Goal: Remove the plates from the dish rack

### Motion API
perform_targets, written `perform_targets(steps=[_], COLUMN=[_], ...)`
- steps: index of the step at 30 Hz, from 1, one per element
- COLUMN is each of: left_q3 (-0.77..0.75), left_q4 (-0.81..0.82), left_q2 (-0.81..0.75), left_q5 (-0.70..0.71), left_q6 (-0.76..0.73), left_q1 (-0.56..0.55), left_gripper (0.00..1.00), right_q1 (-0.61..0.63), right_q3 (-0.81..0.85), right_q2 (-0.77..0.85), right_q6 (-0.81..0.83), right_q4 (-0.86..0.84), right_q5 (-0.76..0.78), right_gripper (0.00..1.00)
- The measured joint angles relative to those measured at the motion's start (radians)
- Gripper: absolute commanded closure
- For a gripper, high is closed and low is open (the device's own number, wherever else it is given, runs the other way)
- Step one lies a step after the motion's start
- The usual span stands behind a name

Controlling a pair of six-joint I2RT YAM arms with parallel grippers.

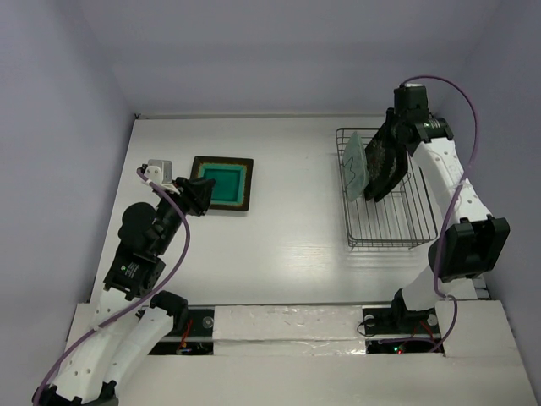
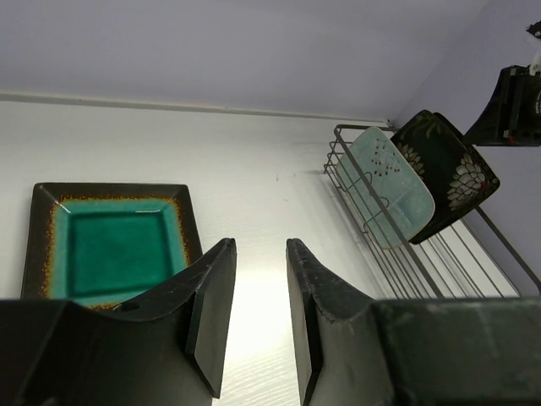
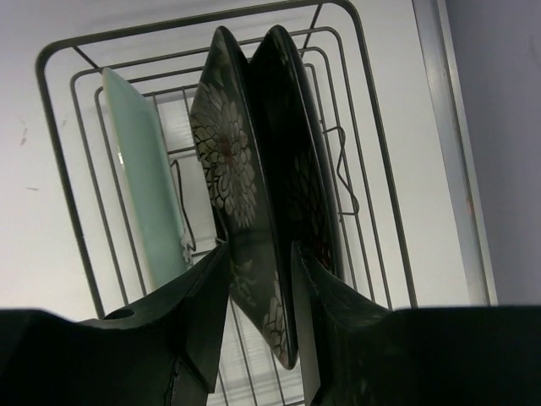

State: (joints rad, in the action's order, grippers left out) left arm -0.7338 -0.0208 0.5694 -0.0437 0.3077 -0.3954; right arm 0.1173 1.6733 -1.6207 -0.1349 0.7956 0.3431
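The wire dish rack (image 1: pixel 393 241) stands at the right, with three plates on edge in it. In the right wrist view they are a mint-green plate (image 3: pixel 148 203), a black flowered plate (image 3: pixel 228 152) and a second black plate (image 3: pixel 296 127) behind it. My right gripper (image 3: pixel 260 245) is over the rack's far end, and its jaws are open around the first flowered plate's lower corner. A teal-centred square plate (image 1: pixel 221 182) lies flat on the table at the left. My left gripper (image 2: pixel 258 243) hovers at that plate's near left corner, open and empty.
The white table (image 1: pixel 296 237) ends at grey walls at the back and on both sides. The small white block (image 1: pixel 157 167) left of the teal plate is part of my left arm's wrist. From the left wrist the rack (image 2: pixel 338 131) and its plates show far right.
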Motion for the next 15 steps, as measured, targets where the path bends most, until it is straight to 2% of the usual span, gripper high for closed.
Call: perform_targets(steps=[15], left_q3=[0.0], left_q4=[0.0], left_q2=[0.012], left_q5=[-0.001], left_q6=[-0.001], left_q1=[0.014], left_gripper=[0.72], right_q1=[-0.033], right_q3=[0.102], right_q2=[-0.201], right_q6=[0.059], right_q4=[0.029], right_q5=[-0.001], right_gripper=[0.61])
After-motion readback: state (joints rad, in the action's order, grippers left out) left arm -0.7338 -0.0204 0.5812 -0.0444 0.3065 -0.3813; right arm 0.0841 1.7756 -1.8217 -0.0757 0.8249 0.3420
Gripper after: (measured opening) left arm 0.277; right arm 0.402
